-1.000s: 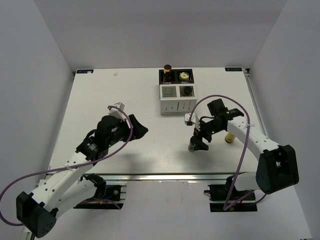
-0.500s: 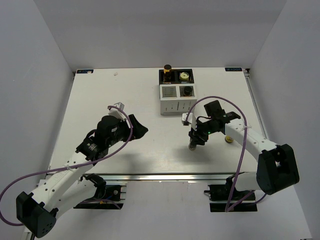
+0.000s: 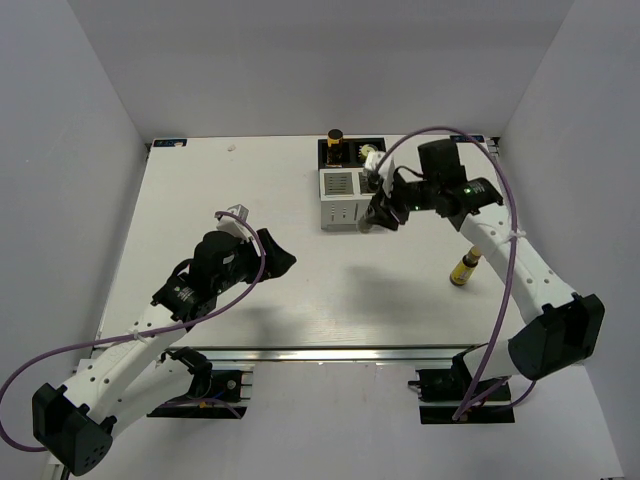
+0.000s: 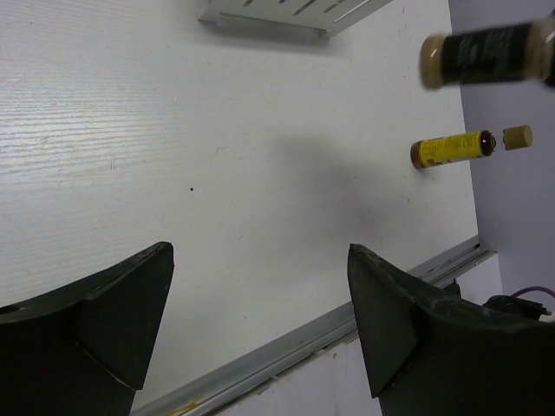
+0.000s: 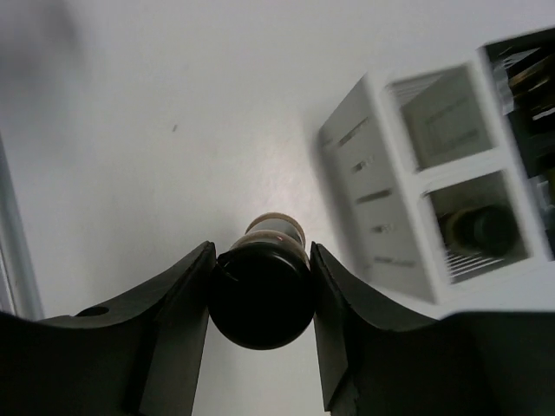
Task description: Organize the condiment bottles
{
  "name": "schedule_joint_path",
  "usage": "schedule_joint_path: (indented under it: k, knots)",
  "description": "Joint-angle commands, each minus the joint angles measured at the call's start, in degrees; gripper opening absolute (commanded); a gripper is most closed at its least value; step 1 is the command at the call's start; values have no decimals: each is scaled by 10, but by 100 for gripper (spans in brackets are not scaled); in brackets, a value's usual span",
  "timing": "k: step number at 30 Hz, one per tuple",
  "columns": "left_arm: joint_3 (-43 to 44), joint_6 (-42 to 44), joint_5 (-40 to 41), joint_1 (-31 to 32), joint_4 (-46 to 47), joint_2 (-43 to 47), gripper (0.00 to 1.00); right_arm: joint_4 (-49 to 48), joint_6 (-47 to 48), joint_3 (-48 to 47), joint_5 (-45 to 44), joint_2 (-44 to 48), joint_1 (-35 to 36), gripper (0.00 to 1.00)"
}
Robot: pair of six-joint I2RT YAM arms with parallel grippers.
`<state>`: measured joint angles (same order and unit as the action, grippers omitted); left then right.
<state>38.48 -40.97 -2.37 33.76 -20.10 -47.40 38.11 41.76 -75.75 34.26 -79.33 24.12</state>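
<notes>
While right claw [image 3: 385, 208] pinches the dark bottle [image 5: 260, 290] aloft at the rack's [image 3: 340, 213] near right corner, likely to clear its wall for a free slot | left claw [image 4: 251, 321] spread, idle, well left of rack | yellow bottle [image 3: 461, 270] lies right of rack, awaiting pickup.

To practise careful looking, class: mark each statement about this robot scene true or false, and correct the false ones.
1. The right jaws grip a dark bottle. True.
2. The yellow bottle stands in the rack. False: it lies on the table, outside the rack.
3. The left jaws hold a bottle. False: they are open and empty.
4. One rack compartment holds a dark-capped bottle. True.
</notes>
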Motion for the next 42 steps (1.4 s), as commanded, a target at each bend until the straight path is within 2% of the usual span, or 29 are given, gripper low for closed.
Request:
schedule_joint_path:
  k: [1, 5, 12, 27, 42]
  knots:
    - [3, 2, 3, 3, 1, 8, 91, -29, -113, -73, 10, -27, 1, 0]
    - [1, 1, 9, 3, -4, 19, 91, -81, -174, -117, -10, -59, -11, 0]
    - [0, -2, 12, 3, -8, 24, 91, -119, -238, -199, -20, -152, -42, 0]
    - [3, -1, 13, 3, -8, 18, 91, -135, -253, -252, -23, -238, -91, 0]
    - [2, -1, 13, 3, -11, 16, 91, -130, -243, -262, -30, -278, -99, 0]
